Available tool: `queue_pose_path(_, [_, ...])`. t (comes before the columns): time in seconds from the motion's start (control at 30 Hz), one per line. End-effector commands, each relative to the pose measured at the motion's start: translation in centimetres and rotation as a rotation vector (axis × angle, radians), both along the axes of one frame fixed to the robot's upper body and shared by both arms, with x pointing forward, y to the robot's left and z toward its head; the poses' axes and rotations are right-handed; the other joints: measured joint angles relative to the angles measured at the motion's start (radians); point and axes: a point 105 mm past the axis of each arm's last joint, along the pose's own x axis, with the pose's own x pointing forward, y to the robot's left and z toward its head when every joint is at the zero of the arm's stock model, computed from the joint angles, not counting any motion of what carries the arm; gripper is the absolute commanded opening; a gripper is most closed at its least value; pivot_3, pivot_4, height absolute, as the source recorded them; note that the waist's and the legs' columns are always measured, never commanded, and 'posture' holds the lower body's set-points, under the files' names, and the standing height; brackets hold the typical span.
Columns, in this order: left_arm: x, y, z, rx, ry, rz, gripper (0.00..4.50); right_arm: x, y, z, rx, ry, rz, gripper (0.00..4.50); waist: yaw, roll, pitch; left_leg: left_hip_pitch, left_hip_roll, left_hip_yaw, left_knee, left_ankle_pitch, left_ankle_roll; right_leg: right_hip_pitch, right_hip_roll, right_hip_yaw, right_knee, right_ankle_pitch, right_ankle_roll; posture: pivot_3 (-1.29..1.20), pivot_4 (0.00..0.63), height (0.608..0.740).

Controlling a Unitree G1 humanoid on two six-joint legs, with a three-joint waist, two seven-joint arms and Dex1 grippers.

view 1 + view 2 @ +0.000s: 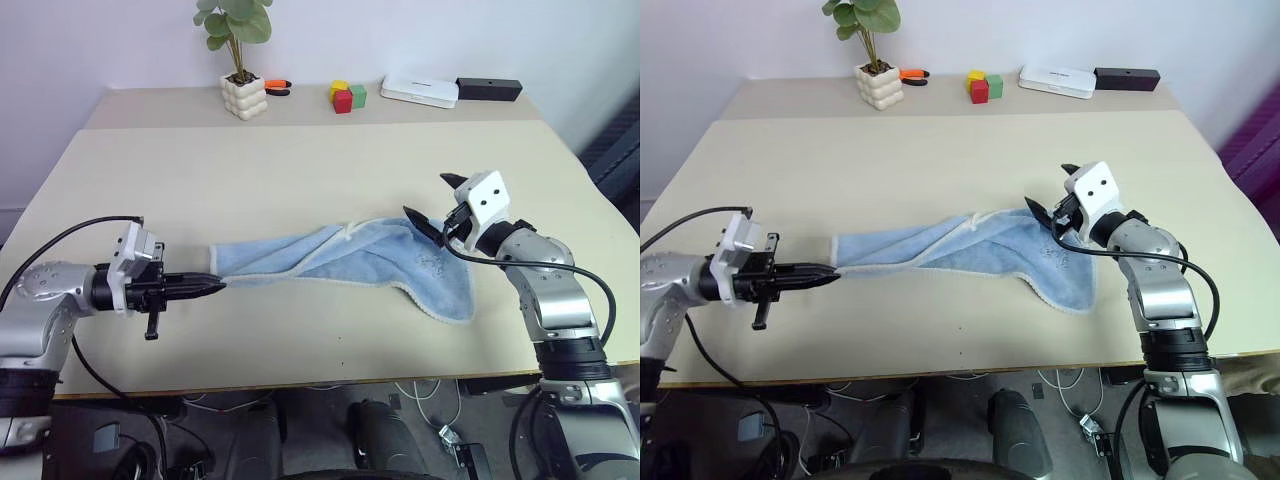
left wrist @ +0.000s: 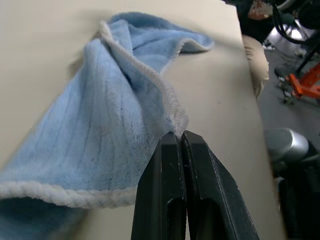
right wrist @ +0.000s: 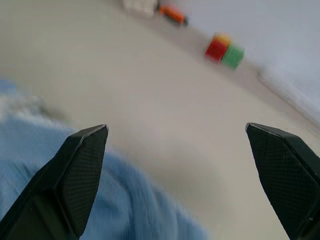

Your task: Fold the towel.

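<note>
My left gripper (image 1: 212, 287) sits low near the front edge of the wide beige tabletop (image 1: 300, 170), its two black fingers pinched tight together on the whitish-hemmed corner of the light blue, soft terry-cloth towel (image 1: 350, 262); from my left wrist I see the hem bunch right where the fingertips (image 2: 175, 145) meet, with the ribbed blue pile running away from them. From that clamped corner the towel stretches across the table toward my right, narrow and gathered at my end, then widening into a rumpled, partly doubled-over mass in the middle of the table, with one rounded flap hanging toward the front edge on the right. My right gripper (image 1: 446, 210) hovers just above the towel's right end, its fingers spread wide apart and holding nothing; from that wrist the two black fingertips (image 3: 82, 170) stand far from each other, blue cloth beneath the one, bare table between them. Farther back, along the rear strip of the table by the white wall, stand a small green leafy plant in a knobbly white pot (image 1: 244, 96), an orange and black tool (image 1: 277, 87) just beside it, a cluster of red, yellow and green blocks (image 1: 347, 96), a flat white box (image 1: 420, 91) and a long black box (image 1: 489, 89) touching its far end
</note>
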Motion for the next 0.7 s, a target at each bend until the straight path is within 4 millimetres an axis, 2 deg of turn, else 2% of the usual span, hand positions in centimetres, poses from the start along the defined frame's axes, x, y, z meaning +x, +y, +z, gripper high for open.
queue_pose_path(0.03, [-0.8, 0.7, 0.3, 0.004, 0.011, 0.033, 0.02, 1.3, -2.3, 0.3, 0.016, 0.039, -0.119, 4.50, 0.000, 0.000, 0.000, 0.000, 0.000, 0.000, 0.000, 0.000, 0.000, 0.000, 0.000, 0.000, 0.000, 0.000, 0.000, 0.00, 0.150, 0.740])
queue_pose_path(0.13, [-1.6, 1.1, -0.2, 0.003, 0.042, 0.050, 0.02, 2.4, -3.3, -0.4, 0.083, 0.103, -0.205, 4.50, -0.003, 0.000, 0.000, 0.000, 0.000, 0.000, 0.000, 0.000, 0.000, -0.001, 0.000, 0.000, 0.000, -0.001, -0.002, 0.00, 0.150, 0.740])
queue_pose_path(0.3, [-1.9, 0.8, -0.1, -0.003, 0.041, 0.054, 0.02, 3.8, -3.2, -0.6, 0.253, 0.175, -0.261, 4.50, -0.003, 0.000, 0.000, 0.000, 0.000, 0.000, -0.001, 0.000, 0.000, -0.001, 0.000, 0.000, 0.000, -0.001, -0.002, 0.00, 0.150, 0.740])
queue_pose_path(0.47, [-1.9, 0.5, 0.0, 0.000, 0.036, 0.058, 0.02, 4.1, -3.0, -1.9, 0.206, 0.249, -0.251, 4.50, 0.000, 0.000, 0.000, 0.000, 0.000, 0.000, -0.001, 0.000, 0.000, -0.001, 0.000, 0.000, 0.000, -0.001, -0.002, 0.00, 0.150, 0.740])
queue_pose_path(0.7, [-1.9, -0.1, 0.1, -0.006, 0.023, 0.058, 0.02, 3.5, -3.2, -4.2, 0.090, 0.350, -0.234, 4.50, -0.003, 0.000, 0.000, 0.000, 0.000, 0.001, -0.001, 0.000, 0.000, -0.001, 0.000, 0.000, 0.000, -0.001, -0.002, 0.00, 0.150, 0.740])
